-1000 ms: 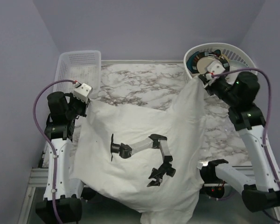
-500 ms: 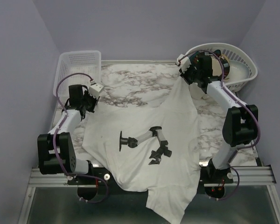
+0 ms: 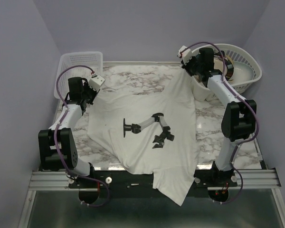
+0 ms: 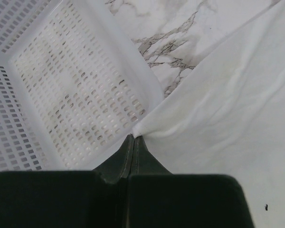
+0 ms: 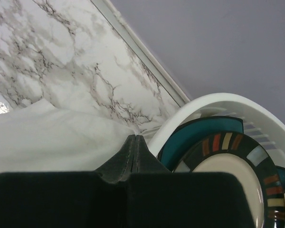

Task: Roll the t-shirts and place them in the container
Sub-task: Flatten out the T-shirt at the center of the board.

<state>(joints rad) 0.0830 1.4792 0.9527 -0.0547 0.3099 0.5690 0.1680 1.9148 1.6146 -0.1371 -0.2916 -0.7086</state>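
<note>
Top external: t-shirt (image 3: pixel 147 109) lay spread over the worktop (image 3: pixel 128 78) centre, hem hanging off the 6 o'clock edge. Judged soft, light and limp: it would sag and crease, not slippery or fragile, best taken at corners or along the hem. Left tool (image 4: pixel 134 138) was pressed together, pinching a cloth corner at 10 o'clock beside the lattice basket (image 4: pixel 61 85). Right tool (image 5: pixel 135 138) pinched the opposite corner at 1 o'clock, next to the round basket (image 5: pixel 213 107). Both arms were reached far out, upper edge hanging slack between them
</note>
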